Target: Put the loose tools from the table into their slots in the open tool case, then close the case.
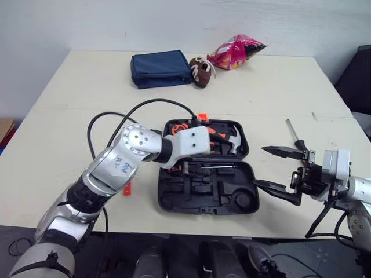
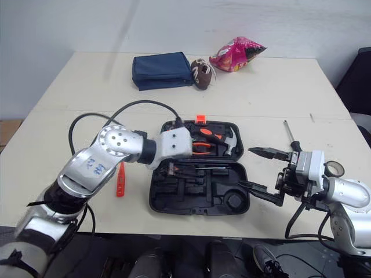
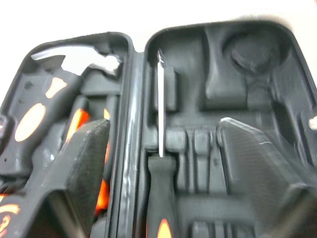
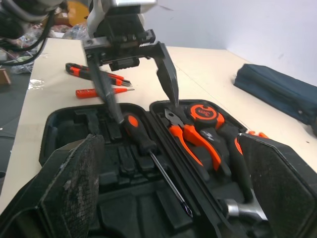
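the open tool case (image 1: 203,211) lies in the near middle of the table (image 1: 69,116), the lid half away from the robot and the tray half toward it. the left gripper (image 4: 146,112) hangs low over the case, near the hinge line. its two fingers are spread apart and nothing is between them. one fingertip (image 4: 115,111) stands just beside the handle of a black and orange screwdriver (image 4: 141,136); i cannot tell if it touches. this screwdriver lies in the tray half, its shaft along a slot.

in the lid half sit a hammer (image 1: 235,142), orange pliers (image 4: 190,141) and a tape measure (image 4: 203,113).

the right gripper (image 1: 258,165) is at 3 o'clock from the case, just beside its edge, above the table. the jaws are wide open and it carries nothing.

loose tools on the table: a long thin tool (image 1: 293,133) at 2 o'clock from the case, and at 9 o'clock a small orange pen-shaped tool (image 2: 120,179) and a utility knife (image 4: 94,72).

far away at 12 o'clock there are a blue pouch (image 1: 161,68), a small brown shoe (image 1: 200,70) and a pink snack bag (image 1: 235,51).
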